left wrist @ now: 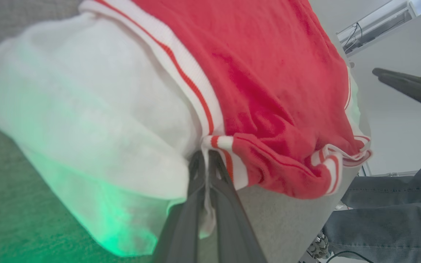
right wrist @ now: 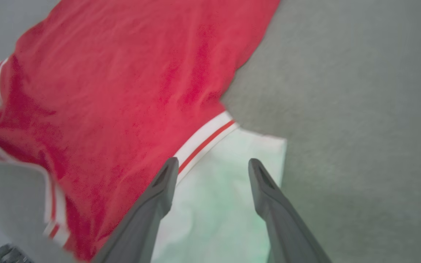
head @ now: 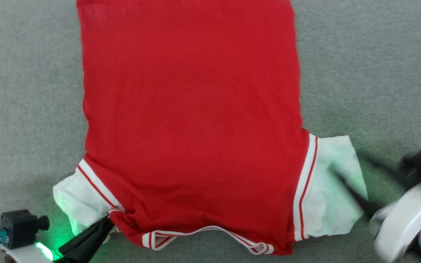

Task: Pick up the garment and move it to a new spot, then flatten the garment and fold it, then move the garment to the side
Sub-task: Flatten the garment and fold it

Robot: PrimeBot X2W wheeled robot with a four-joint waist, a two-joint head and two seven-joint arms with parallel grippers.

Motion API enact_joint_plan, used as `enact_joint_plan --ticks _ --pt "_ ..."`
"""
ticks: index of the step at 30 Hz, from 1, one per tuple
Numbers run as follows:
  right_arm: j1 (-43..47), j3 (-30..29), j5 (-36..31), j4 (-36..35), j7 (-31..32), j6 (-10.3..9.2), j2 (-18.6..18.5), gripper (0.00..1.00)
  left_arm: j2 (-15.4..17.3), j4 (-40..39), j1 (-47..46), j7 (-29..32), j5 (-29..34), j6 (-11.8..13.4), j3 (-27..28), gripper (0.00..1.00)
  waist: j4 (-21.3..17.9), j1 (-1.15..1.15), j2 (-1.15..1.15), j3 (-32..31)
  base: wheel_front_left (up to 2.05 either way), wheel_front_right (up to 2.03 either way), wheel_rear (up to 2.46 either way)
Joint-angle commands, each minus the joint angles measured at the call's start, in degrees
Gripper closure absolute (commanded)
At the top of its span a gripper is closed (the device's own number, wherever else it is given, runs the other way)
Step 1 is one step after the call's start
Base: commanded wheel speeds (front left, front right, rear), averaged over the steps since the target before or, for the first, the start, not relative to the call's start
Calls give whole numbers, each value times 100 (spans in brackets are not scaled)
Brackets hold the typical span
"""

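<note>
Left gripper [left wrist: 206, 157] pinching garment [head: 192, 109] edge, right gripper [right wrist: 212, 164] spread above its white sleeve [right wrist: 221, 212]

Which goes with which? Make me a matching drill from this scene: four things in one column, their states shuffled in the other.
Column one
1. left gripper
2. right gripper
3. garment
4. jeans-clad leg

Column two
A. spread out, plain red side up, on the grey surface
B. open, over a white sleeve
C. off the surface, past its edge
D. shut, pinching fabric at a shoulder

Pairs: 1-D, 2-B, 3-A, 4-C
</note>
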Motion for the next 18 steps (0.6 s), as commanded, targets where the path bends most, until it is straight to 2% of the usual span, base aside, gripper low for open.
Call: enact_joint_plan --ticks 1,5,12,18 --pt "-257 -223 9 8 104 -11 67 0 -33 -35 -23 4 54 13 11 100 123 0 0 130 0 0 0" --pt "-1486 -822 -309 472 736 -10 364 0 -77 -190 -247 4 235 12 -2 100 343 0 0 417 0 0 0" --pt "-3974 -1149 -1224 2162 1873 -10 1076 0 -247 -286 -807 9 462 12 -342 100 793 0 0 947 0 0 0" --pt "-5345 -1421 -2066 3343 2737 -10 1554 0 -360 -174 -1247 26 442 20 -731 100 1086 0 0 1237 0 0 0"
